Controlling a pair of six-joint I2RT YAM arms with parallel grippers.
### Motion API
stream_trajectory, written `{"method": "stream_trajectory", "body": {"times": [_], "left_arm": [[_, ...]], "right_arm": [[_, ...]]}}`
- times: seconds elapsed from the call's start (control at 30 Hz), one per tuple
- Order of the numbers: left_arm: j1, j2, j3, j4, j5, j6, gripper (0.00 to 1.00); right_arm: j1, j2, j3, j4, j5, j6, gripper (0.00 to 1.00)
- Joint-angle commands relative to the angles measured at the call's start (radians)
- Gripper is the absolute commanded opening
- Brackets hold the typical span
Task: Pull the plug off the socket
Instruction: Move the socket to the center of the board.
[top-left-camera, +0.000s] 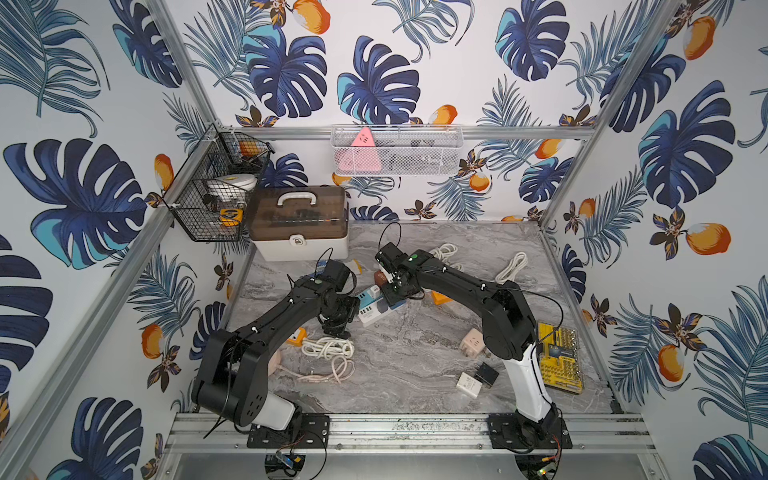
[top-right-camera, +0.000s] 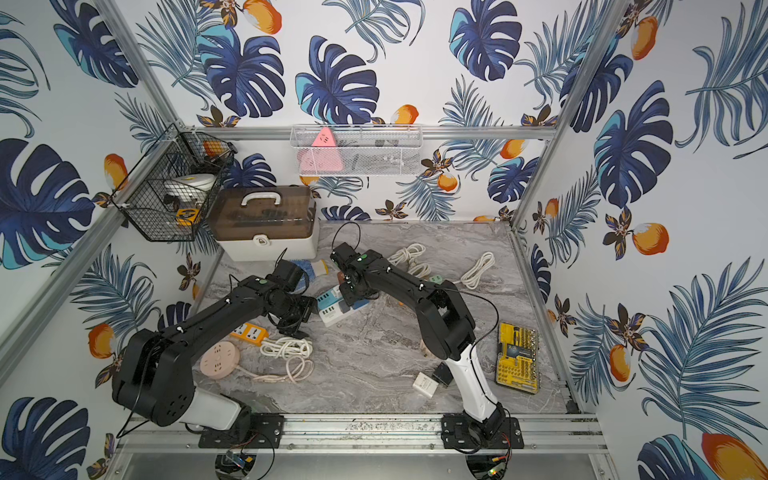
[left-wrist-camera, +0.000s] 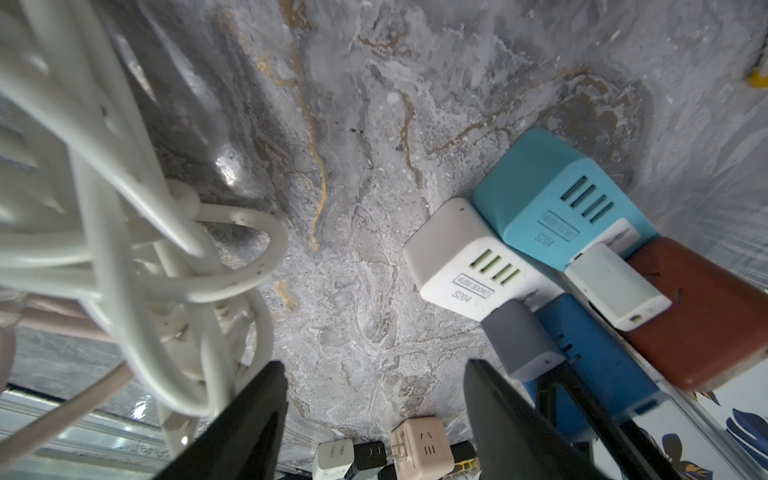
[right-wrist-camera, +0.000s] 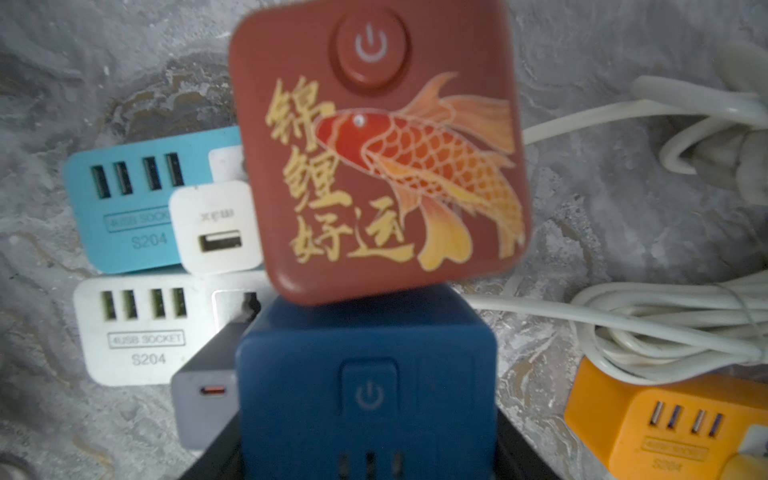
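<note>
Cube (right-wrist-camera: 365, 374) of dark blue plastic sits clamped in right gripper (right-wrist-camera: 368, 428); left gripper (left-wrist-camera: 374, 370) gapes empty

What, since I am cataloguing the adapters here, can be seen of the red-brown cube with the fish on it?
The red-brown cube adapter looks like matte plastic with rounded corners. Its face carries a round power button, an orange-red koi and gold Chinese characters. It stands slightly skewed over the teal power strip, close beside the white USB charger and the dark blue cube adapter. Its prongs are hidden, so whether it is plugged in cannot be told.
</note>
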Motion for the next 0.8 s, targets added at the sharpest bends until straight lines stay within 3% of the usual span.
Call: {"method": "stream_trajectory", "body": {"times": [0.0, 0.3, 0.77], "left_arm": [[0.026, 0.010, -0.012, 0.010, -0.010, 0.031, 0.80], [0.151, 0.075, -0.007, 0.051, -0.004, 0.077, 0.89], [0.171, 0.160, 0.010, 0.117, 0.039, 0.025, 0.92]], "right_arm": [[0.022, -0.011, 0.003, -0.018, -0.003, 0.055, 0.55], [0.100, -0.003, 0.047, -0.086, 0.078, 0.322, 0.43], [0.149, 0.043, 0.104, -0.249, 0.106, 0.709, 0.34]]}}
